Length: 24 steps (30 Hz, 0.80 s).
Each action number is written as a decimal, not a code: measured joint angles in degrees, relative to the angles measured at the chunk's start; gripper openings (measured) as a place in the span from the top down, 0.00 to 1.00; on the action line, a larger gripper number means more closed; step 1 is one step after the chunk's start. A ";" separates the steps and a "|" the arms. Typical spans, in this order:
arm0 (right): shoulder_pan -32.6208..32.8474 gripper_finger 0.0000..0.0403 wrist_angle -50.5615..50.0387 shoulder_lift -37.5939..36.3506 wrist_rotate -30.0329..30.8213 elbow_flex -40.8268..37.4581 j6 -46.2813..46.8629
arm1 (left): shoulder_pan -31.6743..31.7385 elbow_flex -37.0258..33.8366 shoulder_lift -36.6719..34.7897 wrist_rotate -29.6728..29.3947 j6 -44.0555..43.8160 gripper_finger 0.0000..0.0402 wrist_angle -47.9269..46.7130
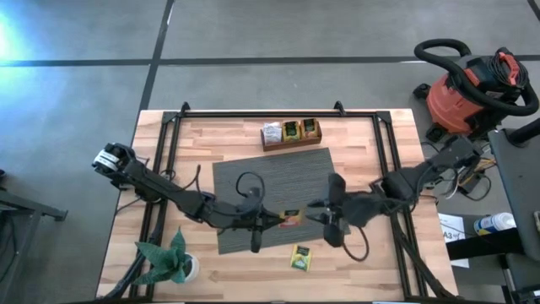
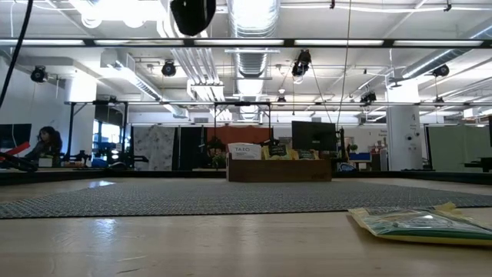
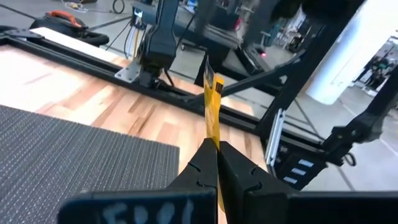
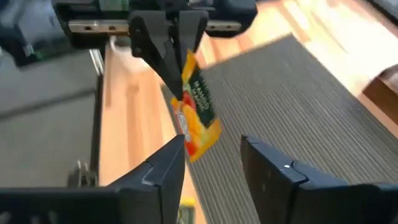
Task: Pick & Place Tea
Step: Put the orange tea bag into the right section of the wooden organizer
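Observation:
An orange-red tea packet [image 4: 198, 111] hangs in the air over the near part of the grey mat [image 1: 253, 181], with my left gripper [image 1: 280, 219] shut on it. My right gripper [image 4: 214, 163] faces it from the table's right, open. Its fingers stand on either side of the packet's lower corner. A yellow-green tea packet [image 1: 301, 257] lies flat on the wood near the table's front edge, and the low view shows it too [image 2: 419, 225]. Neither gripper's fingers show in the low view. My left gripper pinches the orange-red packet's edge [image 3: 213, 142] between its two shut fingertips [image 4: 163, 46]. The fingers come about level from the table's left. The packet sticks out beyond them, tilted, lifted clear of the mat. My right gripper: the packet's lower corner [image 4: 194, 148] is close to one finger [image 4: 166, 169]; whether they touch I cannot tell.
A wooden box [image 1: 291, 133] with several tea packets standing in it sits at the mat's far edge. A small potted plant [image 1: 169, 262] stands at the near left corner. A black frame [image 1: 270, 112] runs around the table. A red shop vacuum [image 1: 472, 89] stands beyond the table's right side.

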 joint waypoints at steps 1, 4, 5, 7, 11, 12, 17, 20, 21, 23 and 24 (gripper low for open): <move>-0.95 0.61 -2.42 0.56 -1.82 1.58 -0.78 | 0.02 0.36 0.73 0.00 0.04 1.00 0.02; -3.73 0.61 -7.08 2.60 -7.49 5.89 -4.81 | 0.20 1.91 3.15 0.00 0.48 1.00 0.02; -4.47 0.62 -8.22 3.43 -9.59 7.13 -6.35 | 0.31 2.58 3.85 0.02 0.87 1.00 0.05; -5.61 0.63 -9.87 5.47 -12.66 9.66 -9.45 | 0.48 3.85 5.13 0.00 2.03 1.00 0.16; -6.51 0.64 -15.50 9.77 -16.34 14.24 -13.82 | 1.12 6.36 6.78 0.00 3.22 1.00 -1.97; -6.49 0.65 -16.70 10.76 -16.46 15.27 -14.84 | 1.25 6.95 7.02 0.04 3.50 1.00 -2.31; -6.47 0.67 -21.23 15.18 -16.87 20.16 -18.63 | 1.60 8.62 7.54 0.35 5.27 1.00 -3.99; -6.65 0.67 -22.89 16.93 -17.43 22.79 -20.22 | 1.64 8.77 7.56 0.45 6.00 1.00 -4.37; -6.67 0.68 -23.55 17.33 -17.43 23.49 -20.59 | 1.64 8.77 7.57 0.46 6.01 1.00 -4.53; -6.84 0.68 -24.41 17.76 -17.43 24.76 -21.06 | 1.64 8.66 7.57 0.46 6.00 1.00 -4.96; -6.90 0.69 -24.93 17.76 -17.45 25.18 -21.07 | 1.64 8.62 7.57 0.46 6.00 1.00 -5.31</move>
